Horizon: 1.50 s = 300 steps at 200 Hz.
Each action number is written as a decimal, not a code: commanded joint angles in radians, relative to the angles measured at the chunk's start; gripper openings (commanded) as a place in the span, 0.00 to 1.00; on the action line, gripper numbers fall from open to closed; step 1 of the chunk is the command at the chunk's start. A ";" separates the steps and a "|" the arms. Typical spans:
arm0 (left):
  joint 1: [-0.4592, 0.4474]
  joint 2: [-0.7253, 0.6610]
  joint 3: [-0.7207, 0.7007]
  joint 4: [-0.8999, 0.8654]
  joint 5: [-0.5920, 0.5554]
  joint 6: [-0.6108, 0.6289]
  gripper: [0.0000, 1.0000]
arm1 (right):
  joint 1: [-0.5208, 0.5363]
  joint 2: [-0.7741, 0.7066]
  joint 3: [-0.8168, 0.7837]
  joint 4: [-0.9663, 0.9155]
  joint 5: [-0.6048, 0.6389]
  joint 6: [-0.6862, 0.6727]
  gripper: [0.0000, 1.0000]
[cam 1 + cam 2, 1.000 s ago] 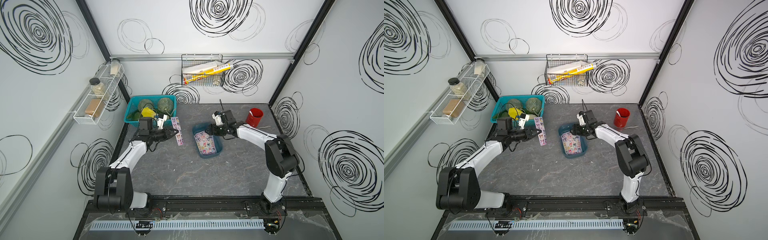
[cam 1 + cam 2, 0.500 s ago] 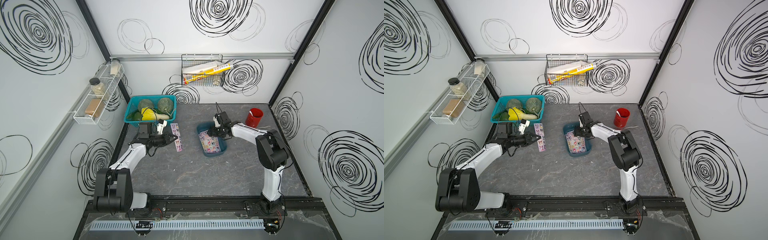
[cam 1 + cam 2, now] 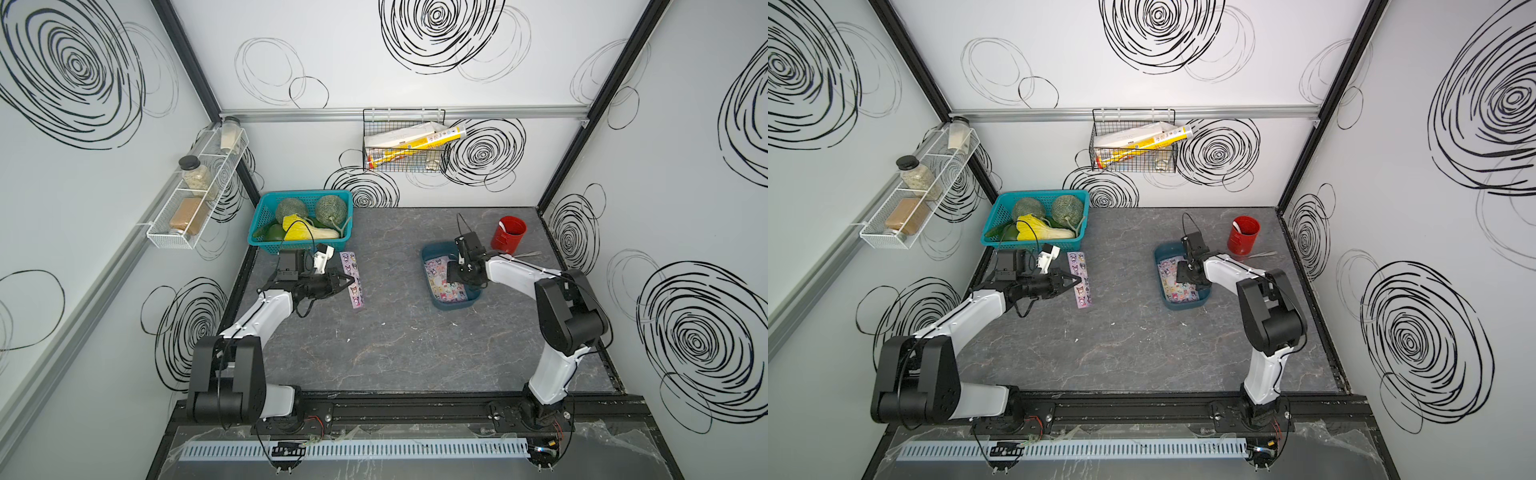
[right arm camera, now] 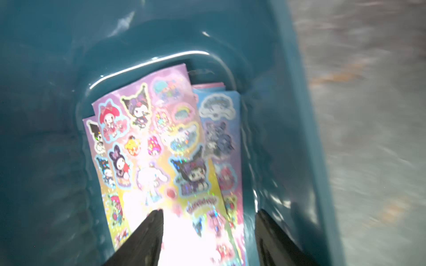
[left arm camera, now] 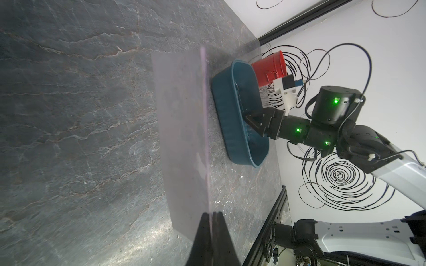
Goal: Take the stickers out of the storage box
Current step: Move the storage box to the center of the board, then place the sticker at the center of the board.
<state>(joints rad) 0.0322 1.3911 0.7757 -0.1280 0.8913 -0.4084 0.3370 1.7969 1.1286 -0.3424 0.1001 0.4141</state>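
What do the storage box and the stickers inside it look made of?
The storage box: likely moulded plastic, glossy dark teal; curved highlights on its smooth walls. The stickers: thin coated paper or film, shiny, seemingly holographic; rainbow glints and glare on the top sheet.

In the right wrist view the stickers (image 4: pixel 161 142) bleach to white glare near the right gripper (image 4: pixel 209 211), whose fingers the frame cuts off. In the left wrist view the sticker sheet (image 5: pixel 198 129) is a see-through blur. Inside the red cup (image 3: pixel 505 241), at 2 o'clock from the storage box (image 3: pixel 453 304), the white thing is too small to tell.
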 commanded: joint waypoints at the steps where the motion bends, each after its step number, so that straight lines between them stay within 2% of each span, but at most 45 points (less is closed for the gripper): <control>1: 0.014 -0.015 -0.003 0.014 -0.005 0.021 0.00 | -0.075 -0.054 -0.050 -0.024 0.043 -0.048 0.67; 68: 0.044 0.039 0.018 -0.064 -0.069 0.022 0.00 | -0.289 -0.143 -0.127 -0.040 0.046 -0.120 0.68; 83: 0.045 0.062 0.032 -0.060 -0.054 0.012 0.00 | -0.296 -0.166 -0.126 -0.045 0.041 -0.126 0.68; 114: 0.020 0.079 0.058 -0.023 -0.021 -0.024 0.00 | -0.294 -0.248 -0.127 -0.039 -0.057 -0.123 0.69; 165: -0.117 0.149 0.085 0.054 -0.073 -0.094 0.00 | -0.276 -0.413 -0.158 -0.026 -0.110 -0.098 0.69; 185: -0.149 0.212 0.112 0.009 -0.129 -0.042 0.00 | -0.237 -0.479 -0.168 -0.023 -0.144 -0.091 0.69; 217: -0.106 0.287 0.130 -0.073 -0.220 -0.006 0.00 | -0.110 -0.522 -0.186 -0.024 -0.140 -0.058 0.69; 247: -0.066 0.275 0.141 -0.176 -0.427 0.010 0.00 | -0.001 -0.519 -0.211 0.016 -0.150 -0.020 0.69; 285: -0.049 0.333 0.162 -0.227 -0.481 0.025 0.00 | 0.132 -0.472 -0.200 0.059 -0.159 0.012 0.69; 300: -0.048 0.375 0.207 -0.272 -0.514 0.045 0.05 | 0.185 -0.445 -0.191 0.080 -0.175 0.026 0.69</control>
<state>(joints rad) -0.0185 1.7081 0.9161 -0.3206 0.4637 -0.4099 0.4545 1.3163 0.9272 -0.3149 -0.0502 0.4034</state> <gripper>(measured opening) 0.041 0.693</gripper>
